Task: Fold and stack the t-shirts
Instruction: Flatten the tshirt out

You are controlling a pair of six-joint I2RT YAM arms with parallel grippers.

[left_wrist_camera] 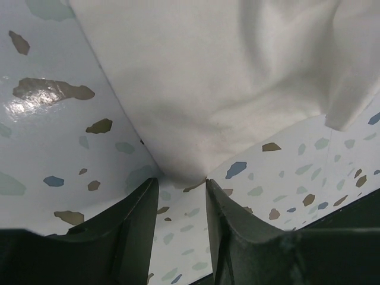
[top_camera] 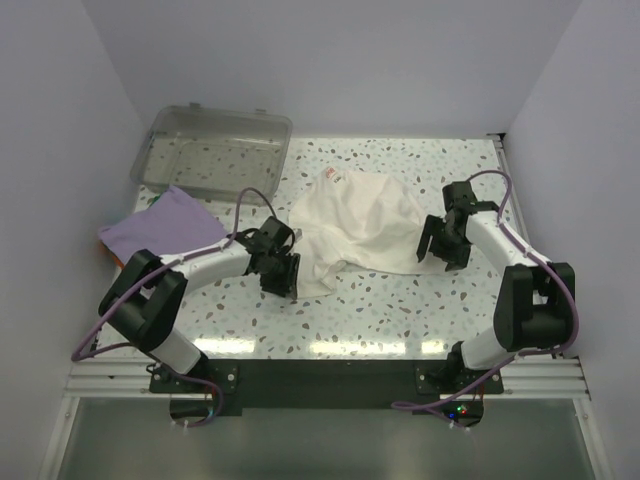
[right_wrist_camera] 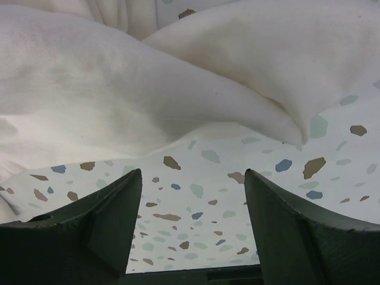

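Observation:
The cream-white t-shirt [top_camera: 355, 228] lies crumpled in the middle of the table, with a small red mark at its collar. It fills the top of the left wrist view [left_wrist_camera: 225, 77] and of the right wrist view [right_wrist_camera: 119, 95]. The lavender t-shirt [top_camera: 160, 228] lies flat at the left, near the bin. My left gripper [top_camera: 281, 272] is open and empty at the white shirt's lower left corner [left_wrist_camera: 181, 181], which lies just beyond its fingertips. My right gripper [top_camera: 437, 250] is open and empty just short of the shirt's right edge [right_wrist_camera: 193, 172].
A clear plastic bin [top_camera: 212, 150] stands at the back left, its front edge by the lavender shirt. Purple walls close in the table on three sides. Bare speckled tabletop [top_camera: 400, 310] runs along the front.

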